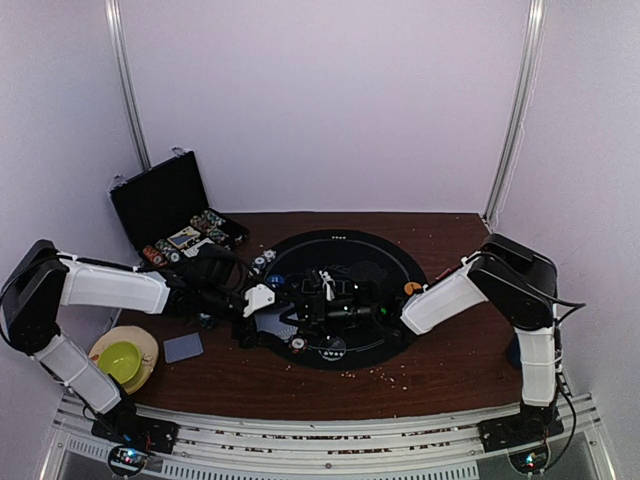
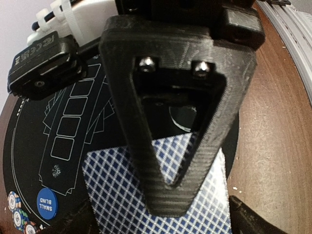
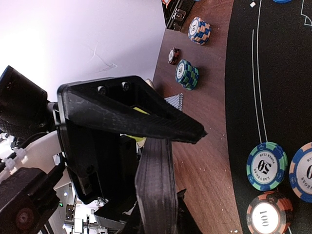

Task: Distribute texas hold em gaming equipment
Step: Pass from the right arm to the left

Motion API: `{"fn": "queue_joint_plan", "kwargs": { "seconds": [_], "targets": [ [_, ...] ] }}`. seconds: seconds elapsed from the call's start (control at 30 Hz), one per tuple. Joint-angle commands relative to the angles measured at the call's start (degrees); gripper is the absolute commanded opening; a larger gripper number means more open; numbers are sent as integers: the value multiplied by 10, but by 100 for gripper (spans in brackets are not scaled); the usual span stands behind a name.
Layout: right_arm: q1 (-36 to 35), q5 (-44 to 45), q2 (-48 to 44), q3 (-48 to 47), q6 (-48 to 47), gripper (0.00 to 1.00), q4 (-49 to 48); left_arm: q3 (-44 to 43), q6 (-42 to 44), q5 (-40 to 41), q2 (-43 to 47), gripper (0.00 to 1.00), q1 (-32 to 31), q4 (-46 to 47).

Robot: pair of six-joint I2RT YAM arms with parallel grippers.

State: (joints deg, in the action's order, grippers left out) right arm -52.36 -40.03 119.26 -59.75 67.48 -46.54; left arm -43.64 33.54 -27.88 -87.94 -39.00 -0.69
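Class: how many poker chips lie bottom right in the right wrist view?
3: a green 50 chip, a blue chip cut by the edge, an orange 100 chip below. Others may be hidden.

The left arm (image 1: 110,285) and right arm (image 1: 440,298) meet over the left part of the black mat (image 1: 390,260), blocking its centre; the open black case (image 1: 160,200) and chip stacks (image 1: 262,262) crowd the back left; a bowl (image 1: 120,360) and a card (image 1: 183,347) fill the near left; the surface (image 1: 450,235) lies bare at back right.
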Motion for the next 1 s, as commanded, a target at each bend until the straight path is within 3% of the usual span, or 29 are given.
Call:
{"fn": "queue_joint_plan", "kwargs": {
  "seconds": [0.0,0.33,0.5,0.6,0.8,0.97],
  "targets": [
    [-1,-6,4,-14,3,0,-33,-17,10,-8,-11,88,0,3],
    [-2,-7,4,-13,6,0,-36,-22,11,-1,-22,91,0,-2],
    [-2,-5,6,-14,3,0,-29,-20,14,-7,-18,80,-1,-1],
    [-2,-4,4,-15,1,0,-29,-20,15,-7,-19,69,0,-4],
    [-3,-2,5,-16,-3,0,-19,-21,17,-6,-19,63,-1,-4],
    [-2,1,6,-20,-15,11,-2,-21,17,-8,-19,55,0,-5]
  ]
}}
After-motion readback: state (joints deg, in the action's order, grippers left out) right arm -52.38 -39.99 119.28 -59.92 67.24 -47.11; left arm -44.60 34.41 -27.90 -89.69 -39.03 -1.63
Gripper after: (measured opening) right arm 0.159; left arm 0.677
